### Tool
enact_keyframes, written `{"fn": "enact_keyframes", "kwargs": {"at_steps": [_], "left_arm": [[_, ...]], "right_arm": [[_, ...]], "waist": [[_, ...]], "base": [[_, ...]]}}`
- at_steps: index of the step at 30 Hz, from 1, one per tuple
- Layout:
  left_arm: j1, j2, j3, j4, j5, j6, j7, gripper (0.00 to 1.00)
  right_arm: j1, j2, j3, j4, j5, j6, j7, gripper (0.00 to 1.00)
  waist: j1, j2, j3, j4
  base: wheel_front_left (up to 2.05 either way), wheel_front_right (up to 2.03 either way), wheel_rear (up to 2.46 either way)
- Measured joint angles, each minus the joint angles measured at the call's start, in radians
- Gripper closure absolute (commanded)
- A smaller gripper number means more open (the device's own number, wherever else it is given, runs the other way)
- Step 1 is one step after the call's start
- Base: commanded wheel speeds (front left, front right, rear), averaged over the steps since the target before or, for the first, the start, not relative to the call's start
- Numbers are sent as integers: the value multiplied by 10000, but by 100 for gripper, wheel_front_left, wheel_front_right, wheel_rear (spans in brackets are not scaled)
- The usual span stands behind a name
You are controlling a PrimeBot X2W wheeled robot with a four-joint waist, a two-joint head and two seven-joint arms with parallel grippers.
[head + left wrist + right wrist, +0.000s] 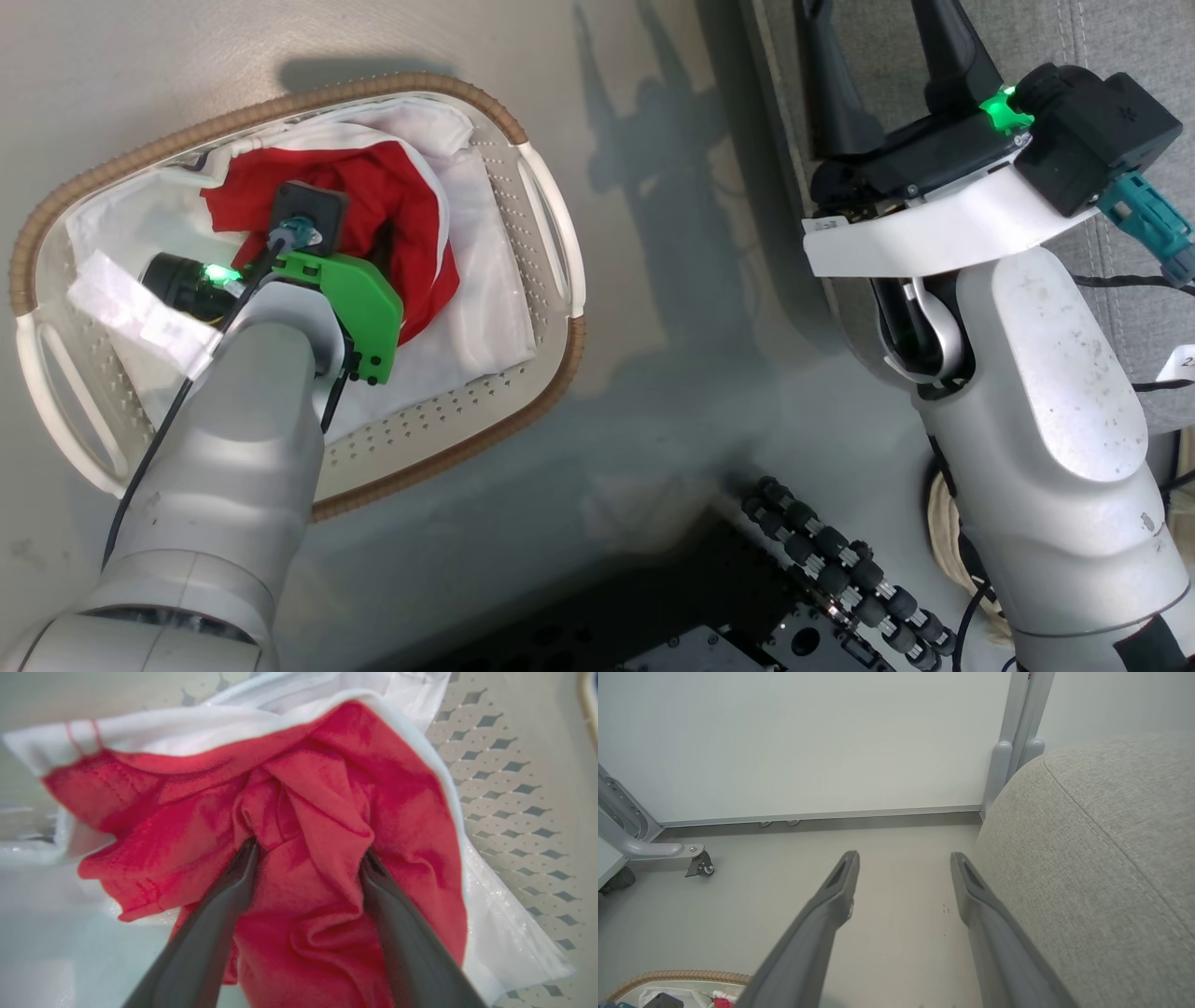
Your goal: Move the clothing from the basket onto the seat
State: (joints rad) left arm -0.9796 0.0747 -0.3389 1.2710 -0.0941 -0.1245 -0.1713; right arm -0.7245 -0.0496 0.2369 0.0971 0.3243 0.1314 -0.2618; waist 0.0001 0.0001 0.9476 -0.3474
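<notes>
Both spread: left claw [308, 851] straddles clothing [187, 830] fold in basket [509, 788]; right claw [904, 858] beside seat [1101, 858].

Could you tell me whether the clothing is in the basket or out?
In: the clothing lies bunched on the liner inside the basket, left gripper around a fold.
</notes>
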Motion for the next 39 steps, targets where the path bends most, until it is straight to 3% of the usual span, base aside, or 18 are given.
{"fn": "enact_keyframes", "kwargs": {"at_steps": [2, 3, 16, 39], "left_arm": [[-49, 21, -157, 44, 48, -21, 201, 74], [-58, 21, -186, 54, 46, -27, 207, 100], [348, 25, -865, -155, -84, -31, -779, 100], [3815, -48, -729, -4437, -516, 29, -897, 100]], "right_arm": [[-27, -2, 15, 4, -15, 0, 0, 0], [-39, -2, 15, 8, -15, 0, 0, 0], [-42, 2, 151, 286, 19, 0, 2, 0], [1497, 8, 82, 1517, -654, 0, 0, 0]], "waist": [[0, 0, -13, -17], [0, 0, -20, -23], [-1, 0, -640, -51], [-1, 0, -3724, 1055]], "base": [[0, 0, 0], [0, 0, 0], [0, 0, 0], [0, 0, 0]]}}
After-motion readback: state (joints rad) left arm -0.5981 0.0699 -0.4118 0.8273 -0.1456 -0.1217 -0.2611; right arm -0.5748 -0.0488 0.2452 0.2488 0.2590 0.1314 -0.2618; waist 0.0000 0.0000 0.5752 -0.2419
